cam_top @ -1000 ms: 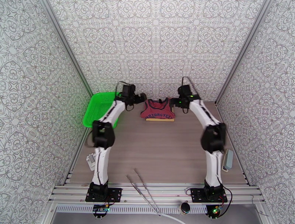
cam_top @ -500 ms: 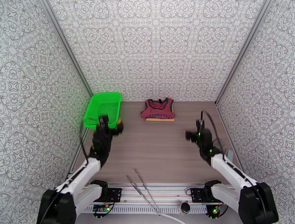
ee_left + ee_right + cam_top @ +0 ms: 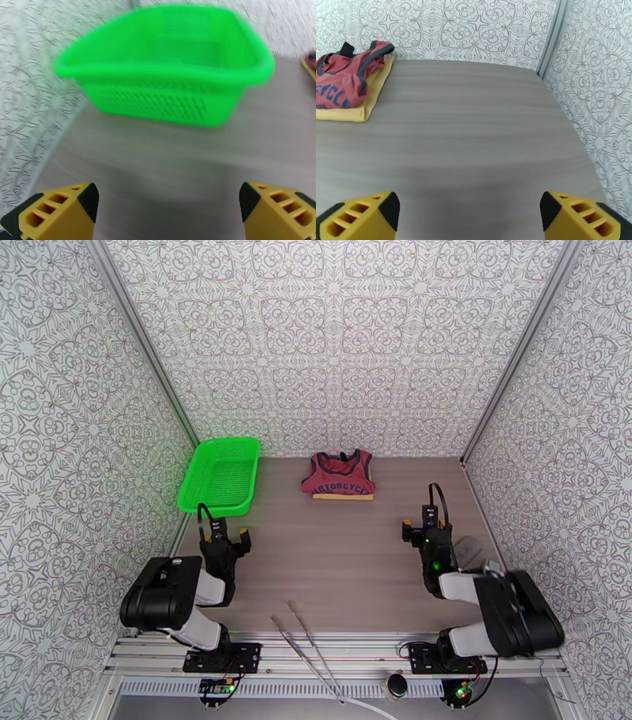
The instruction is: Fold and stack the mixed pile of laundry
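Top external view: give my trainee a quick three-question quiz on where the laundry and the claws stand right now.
1. True or false: the maroon tank top lies on top of the tan cloth.
2. Where on the table does the green basket sit? A) far-left corner B) far-right corner C) near edge, middle
3. Fill in: the left claw and the right claw each have their jaws ____, holding nothing.

Key: 1 true; 2 A; 3 open.
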Controlling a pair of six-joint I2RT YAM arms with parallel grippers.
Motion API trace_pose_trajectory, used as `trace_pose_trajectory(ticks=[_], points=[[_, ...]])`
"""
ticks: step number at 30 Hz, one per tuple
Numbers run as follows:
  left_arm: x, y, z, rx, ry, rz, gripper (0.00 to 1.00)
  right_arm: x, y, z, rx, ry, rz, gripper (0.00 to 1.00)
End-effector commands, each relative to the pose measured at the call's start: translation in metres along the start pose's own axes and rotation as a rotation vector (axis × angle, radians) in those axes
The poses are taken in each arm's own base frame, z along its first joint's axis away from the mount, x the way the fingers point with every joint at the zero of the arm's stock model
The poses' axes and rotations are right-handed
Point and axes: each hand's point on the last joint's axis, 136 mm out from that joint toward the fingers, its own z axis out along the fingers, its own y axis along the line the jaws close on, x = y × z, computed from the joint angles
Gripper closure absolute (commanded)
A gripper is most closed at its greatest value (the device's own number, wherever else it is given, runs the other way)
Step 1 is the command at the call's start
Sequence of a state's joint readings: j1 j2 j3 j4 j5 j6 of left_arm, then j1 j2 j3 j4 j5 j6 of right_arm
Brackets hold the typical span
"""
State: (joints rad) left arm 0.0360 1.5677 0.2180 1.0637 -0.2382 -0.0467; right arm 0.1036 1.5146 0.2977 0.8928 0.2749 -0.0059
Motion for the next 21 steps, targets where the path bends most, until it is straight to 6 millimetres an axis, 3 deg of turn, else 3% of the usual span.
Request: trace_pose_trajectory(ticks=[1,21], points=[[-0.038,-0.009,0.021,0.027,-0.040,-0.001,0.01,-0.031,-0.005,0.016,-0.033,-0.056,0.087,0.01],[-0.038,-0.016,0.024,0.074,-0.021,0.015,0.00,-0.033,-0.004,0.014,-0.040,-0.072,0.083,0.01]])
